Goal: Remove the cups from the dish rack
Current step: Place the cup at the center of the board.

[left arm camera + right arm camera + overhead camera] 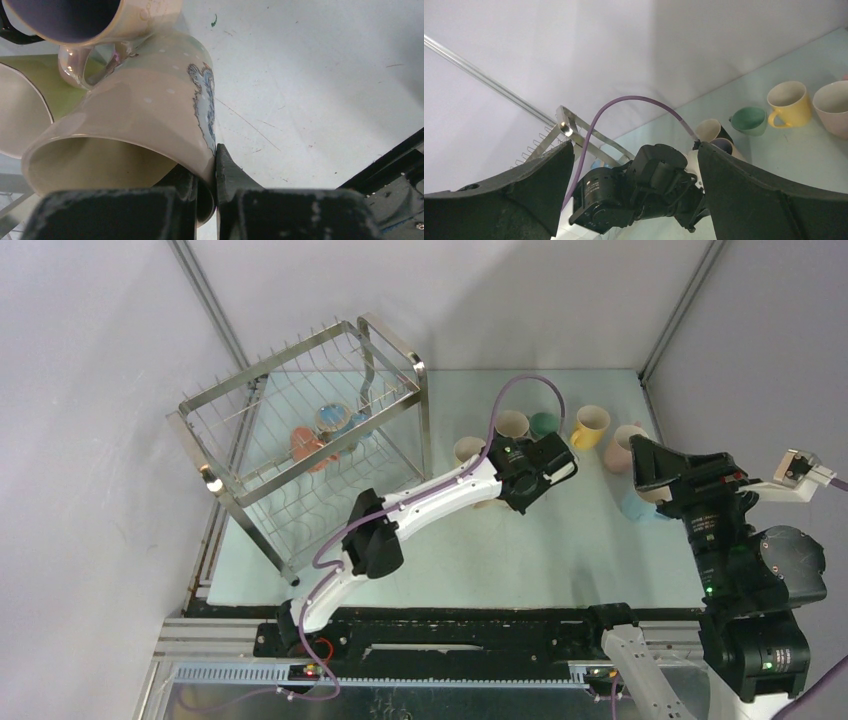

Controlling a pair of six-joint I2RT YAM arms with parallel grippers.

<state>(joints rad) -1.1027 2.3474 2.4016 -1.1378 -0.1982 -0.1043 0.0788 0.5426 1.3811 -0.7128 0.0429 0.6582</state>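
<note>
Beige glossy mug (130, 120) in left claw (207, 171)

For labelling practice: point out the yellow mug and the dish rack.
yellow mug (795, 111), right wrist view, on its outer wall.
dish rack (393, 340), top external view, on its upper end bar.

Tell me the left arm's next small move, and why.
Probably shift the beige mug slightly toward the bare table and lower it before releasing. The left gripper is shut on its wall, the mug hangs tilted, and its far end crowds a neighbouring mug.
</note>
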